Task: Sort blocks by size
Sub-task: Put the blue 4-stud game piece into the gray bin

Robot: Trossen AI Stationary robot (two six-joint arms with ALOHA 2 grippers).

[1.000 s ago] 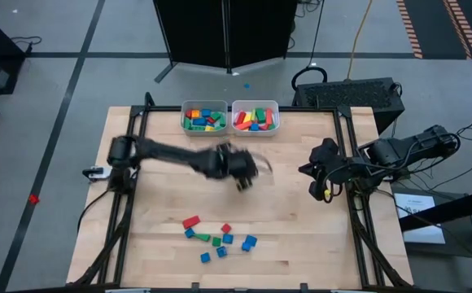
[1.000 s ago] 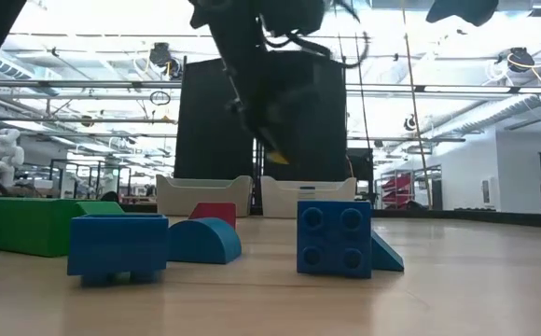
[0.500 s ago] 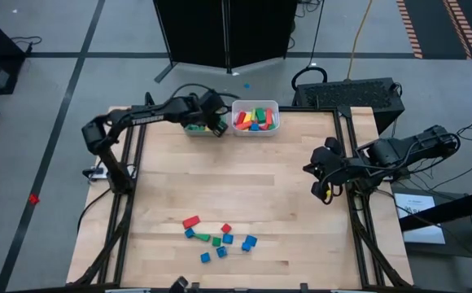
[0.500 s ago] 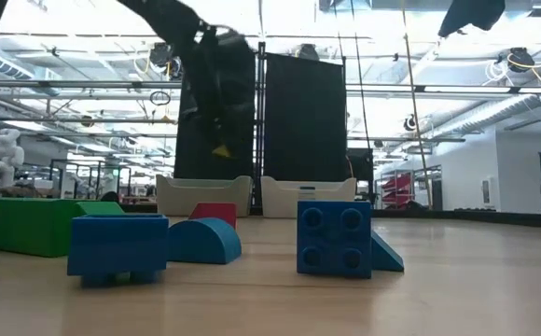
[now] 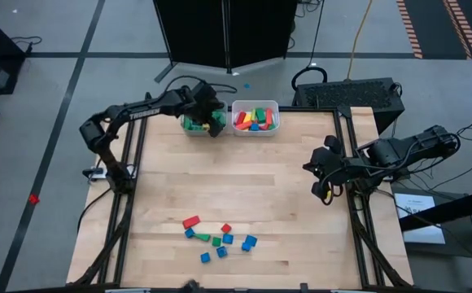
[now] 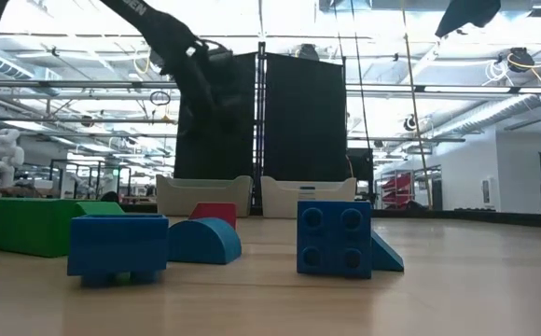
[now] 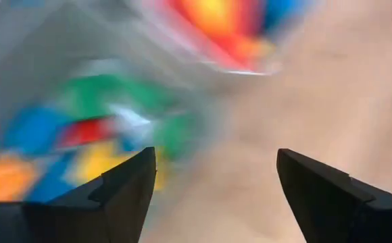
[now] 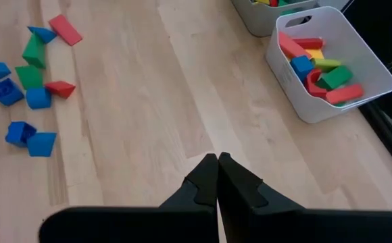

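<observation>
Wooden bench (image 5: 244, 179): left pincer (image 5: 214, 124) spread over the left bin (image 5: 194, 127); right pincer (image 5: 324, 194) pressed together. Withdrawing low could snag the rim.

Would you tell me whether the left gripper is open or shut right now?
Open. The left gripper hangs over the left bin, and the left wrist view shows its two fingers standing well apart with nothing between them.
</observation>
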